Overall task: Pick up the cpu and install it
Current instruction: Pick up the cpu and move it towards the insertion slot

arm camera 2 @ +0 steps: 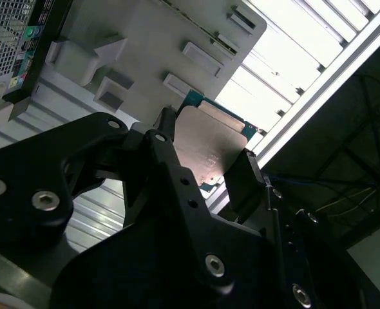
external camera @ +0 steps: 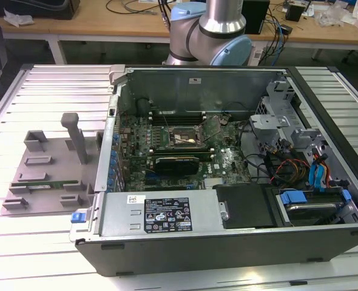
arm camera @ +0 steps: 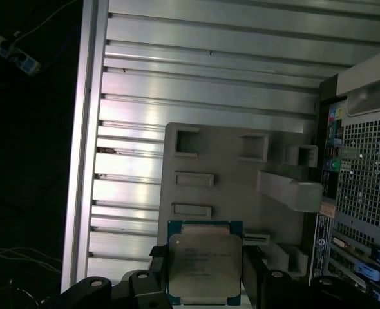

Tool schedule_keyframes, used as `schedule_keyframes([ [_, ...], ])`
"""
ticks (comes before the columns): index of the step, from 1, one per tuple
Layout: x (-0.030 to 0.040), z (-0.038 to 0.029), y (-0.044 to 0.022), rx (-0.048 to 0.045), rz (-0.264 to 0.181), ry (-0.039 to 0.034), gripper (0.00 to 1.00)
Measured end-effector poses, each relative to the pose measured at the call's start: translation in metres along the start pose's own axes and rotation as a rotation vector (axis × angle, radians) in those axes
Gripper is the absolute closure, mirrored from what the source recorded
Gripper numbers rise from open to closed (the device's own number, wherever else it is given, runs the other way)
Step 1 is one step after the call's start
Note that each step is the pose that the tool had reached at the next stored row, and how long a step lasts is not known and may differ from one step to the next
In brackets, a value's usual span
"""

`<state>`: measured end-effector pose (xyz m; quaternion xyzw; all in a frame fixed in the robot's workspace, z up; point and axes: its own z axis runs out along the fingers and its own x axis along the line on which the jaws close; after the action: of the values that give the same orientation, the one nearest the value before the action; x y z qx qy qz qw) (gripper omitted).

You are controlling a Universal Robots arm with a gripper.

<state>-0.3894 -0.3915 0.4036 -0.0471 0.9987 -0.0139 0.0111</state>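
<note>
Aloft, hand [arm camera: 204, 284] clasping cpu [arm camera: 205, 257], over grey tray [arm camera: 232, 167]

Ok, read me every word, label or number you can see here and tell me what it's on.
Nothing reads clearly enough to quote.
The cpu, held in the gripper: lines of print on its metal top, too blurred.
Black label on the power supply cover: too small.
White sticker beside it: too small.

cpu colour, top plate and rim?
The cpu has a silvery-grey top, blue-green rim; best in first wrist view.
</note>
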Motion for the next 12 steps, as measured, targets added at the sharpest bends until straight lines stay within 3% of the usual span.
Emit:
schedule_keyframes([
  [8, -0.0006, -0.0001, 0.0001, 0.0006, 0.000, 0.0001, 0.45],
  [12, -0.0116, 0.0002, -0.0010, 0.0008, 0.000, 0.0001, 0.45],
])
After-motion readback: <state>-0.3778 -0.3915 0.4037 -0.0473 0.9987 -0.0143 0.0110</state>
